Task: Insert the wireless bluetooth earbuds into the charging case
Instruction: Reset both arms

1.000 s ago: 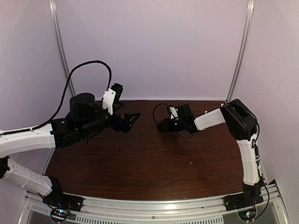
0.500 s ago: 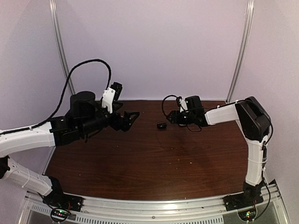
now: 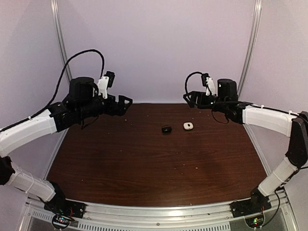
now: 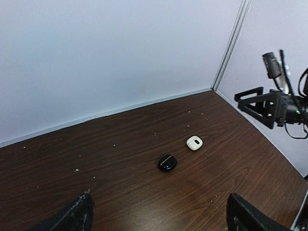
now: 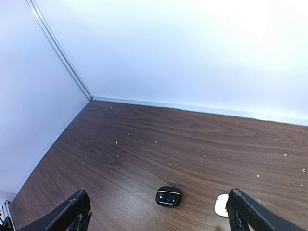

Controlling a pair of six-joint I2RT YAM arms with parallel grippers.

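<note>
Two small charging cases lie side by side on the dark wooden table (image 3: 144, 163). One is the black charging case (image 3: 166, 129) (image 4: 167, 162) (image 5: 169, 196), the other a white one (image 3: 188, 125) (image 4: 194, 142) (image 5: 221, 204). The lids of both look shut. No loose earbuds show in any view. My left gripper (image 3: 124, 102) (image 4: 161, 221) hangs open and empty high over the back left of the table. At the back right, well above the cases, my right gripper (image 3: 191, 97) (image 5: 159, 216) is open and empty too. It also shows in the left wrist view (image 4: 257, 103).
Pale walls close the table at the back and on both sides, with metal posts (image 3: 248, 53) in the back corners. Small light crumbs dot the wood. A black cable (image 3: 77, 67) loops above the left arm.
My right gripper opened, rose off the cases and drew back to the right; the black case, then the white one, came into view. The left arm pulled back left.
</note>
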